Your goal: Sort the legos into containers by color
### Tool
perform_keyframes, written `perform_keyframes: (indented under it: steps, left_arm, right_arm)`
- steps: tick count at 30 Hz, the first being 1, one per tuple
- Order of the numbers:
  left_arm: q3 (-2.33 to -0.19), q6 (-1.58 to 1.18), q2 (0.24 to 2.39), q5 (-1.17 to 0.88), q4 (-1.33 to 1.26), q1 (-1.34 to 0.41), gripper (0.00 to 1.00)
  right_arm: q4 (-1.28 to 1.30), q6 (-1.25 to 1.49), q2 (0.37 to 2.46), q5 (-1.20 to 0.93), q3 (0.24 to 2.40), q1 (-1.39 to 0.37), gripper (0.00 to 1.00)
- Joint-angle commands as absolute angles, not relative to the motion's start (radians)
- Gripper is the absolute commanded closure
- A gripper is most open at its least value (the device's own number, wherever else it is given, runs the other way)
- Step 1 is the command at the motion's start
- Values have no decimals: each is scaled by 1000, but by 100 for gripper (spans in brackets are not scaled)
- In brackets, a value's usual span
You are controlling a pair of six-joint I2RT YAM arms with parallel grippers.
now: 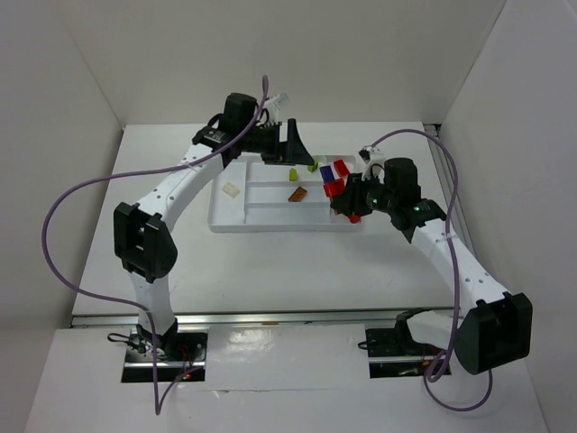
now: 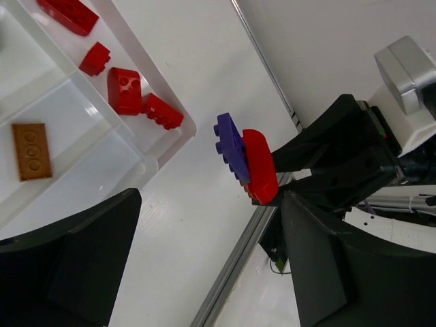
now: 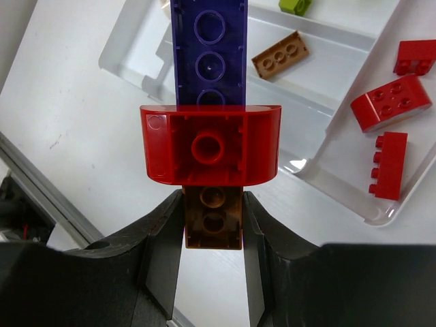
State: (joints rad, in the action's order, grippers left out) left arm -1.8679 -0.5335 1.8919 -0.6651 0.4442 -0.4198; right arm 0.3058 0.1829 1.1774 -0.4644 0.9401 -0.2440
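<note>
Right claw: the right claw (image 3: 212,228) is closed on a brown brick (image 3: 213,219), pinched by its two long sides
Held stack: a curved red brick (image 3: 210,144) sits across the brown one, and a long blue brick (image 3: 208,48) runs on past it, so all three are pressed into one piece
Where the stack is: in the air over the bare desk (image 3: 75,116), just off the tray's near corner and not above any compartment
Left claw: the left claw (image 2: 211,231) is spread wide with nothing in it, facing the stack
Likely reason: three colours locked together cannot be dropped in one compartment; one arm seems to steady the base so the other can pull a brick off
Tray: the tray (image 3: 344,204) already holds loose red bricks (image 3: 390,102) in its end compartment, a loose brown brick (image 3: 281,54) in the next, and a green brick (image 3: 294,5) beyond
Risk: the grip is only on the short bottom brick, so a sideways pull could twist the stack out
</note>
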Motion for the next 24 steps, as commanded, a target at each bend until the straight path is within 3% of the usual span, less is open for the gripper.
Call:
perform_keyframes:
  steps: [1,17,24]
  left_arm:
    - [-1846,-549,1922,-709,431,-445,6]
    - [-1709,-614,1921,-750,328,-497,6]
    - [-1709,-632,1953,-779,304,-506,14]
  right_arm:
    - [345,152,1127,-424,936,-274,91]
    - [376,143,1127,-354,916,-364,93]
    - [376,143,1138,-334,916,-393,94]
